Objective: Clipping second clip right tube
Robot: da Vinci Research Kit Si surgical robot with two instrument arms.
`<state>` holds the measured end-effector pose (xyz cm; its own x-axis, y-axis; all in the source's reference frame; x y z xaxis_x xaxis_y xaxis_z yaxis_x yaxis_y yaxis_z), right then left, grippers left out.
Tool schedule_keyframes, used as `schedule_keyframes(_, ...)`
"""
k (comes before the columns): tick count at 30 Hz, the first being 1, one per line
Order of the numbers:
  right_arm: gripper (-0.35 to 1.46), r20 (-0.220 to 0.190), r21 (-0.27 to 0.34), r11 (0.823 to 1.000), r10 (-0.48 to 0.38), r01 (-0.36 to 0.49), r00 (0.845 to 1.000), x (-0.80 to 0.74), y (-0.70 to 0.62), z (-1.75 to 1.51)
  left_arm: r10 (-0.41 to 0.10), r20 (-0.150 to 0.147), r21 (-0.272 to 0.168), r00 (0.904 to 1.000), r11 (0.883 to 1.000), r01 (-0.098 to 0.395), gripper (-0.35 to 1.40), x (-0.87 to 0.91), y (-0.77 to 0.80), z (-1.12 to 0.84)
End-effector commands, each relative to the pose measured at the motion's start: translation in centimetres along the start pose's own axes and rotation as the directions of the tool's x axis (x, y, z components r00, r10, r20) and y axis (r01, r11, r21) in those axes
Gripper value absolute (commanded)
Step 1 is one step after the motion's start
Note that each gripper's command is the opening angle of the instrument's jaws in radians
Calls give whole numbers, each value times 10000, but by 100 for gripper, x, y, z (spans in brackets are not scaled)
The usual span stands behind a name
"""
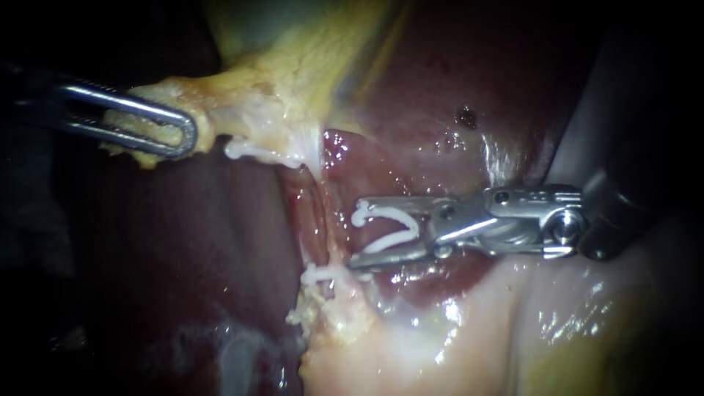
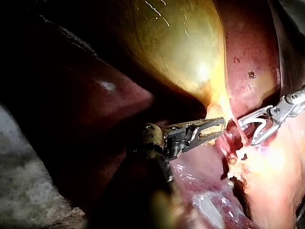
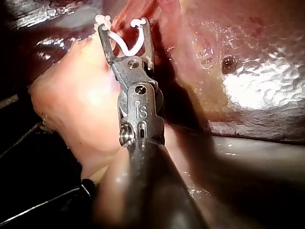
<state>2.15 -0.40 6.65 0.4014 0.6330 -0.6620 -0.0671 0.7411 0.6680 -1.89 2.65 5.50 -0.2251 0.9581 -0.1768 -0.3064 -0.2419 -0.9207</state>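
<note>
Over glistening liver (image 1: 418, 103), right instrument (image 1: 357, 233) cradles curved white clip (image 1: 400, 215).

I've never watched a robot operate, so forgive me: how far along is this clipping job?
Done: one white clip already sits on the tube. In hand: the left instrument holds the yellowish tissue, while the right instrument carries an open clip just beside the tube. Left: slide it around the tube and close it.

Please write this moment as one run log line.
left instrument: holds gallbladder tissue | right instrument: carries open clip next to tube | status: clip not yet closed
</note>
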Motion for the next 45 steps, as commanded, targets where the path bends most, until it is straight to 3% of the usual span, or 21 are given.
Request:
schedule_keyframes(1,50,0,-19,10000,-6,6,10000,0,0,2,5,0,6,10000,10000,-5,-35,0,-1,1)
schedule_keyframes(22,50,-20,721,9965,422,-419,9991,-15,-2,48,10,13,-6,10000,10000,-10,-35,-1,0,3)
schedule_keyframes(38,49,-417,1395,9875,803,-738,9959,-18,-6,55,21,27,-16,10000,10000,-21,-35,-2,-1,5)
schedule_keyframes(45,49,-828,1977,9761,1086,-904,9906,-15,-14,55,26,25,-14,10000,10000,-26,-35,-3,-2,6)
